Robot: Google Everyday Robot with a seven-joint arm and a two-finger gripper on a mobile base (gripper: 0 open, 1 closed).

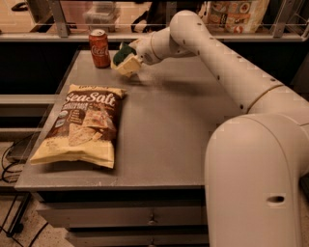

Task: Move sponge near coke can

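Observation:
The red coke can (99,48) stands upright at the back left of the grey table (164,120). My gripper (129,59) is opening to release the sponge (126,60), dark green on top and pale yellow below. The sponge is tilted just above the table, a short way right of the can. The sponge is apart from the can.
A tan-and-brown "Sea Salt" chip bag (82,126) lies flat at the front left of the table. My white arm (227,72) reaches in from the right across the back of the table. A shelf rail with packages (231,12) runs behind the table.

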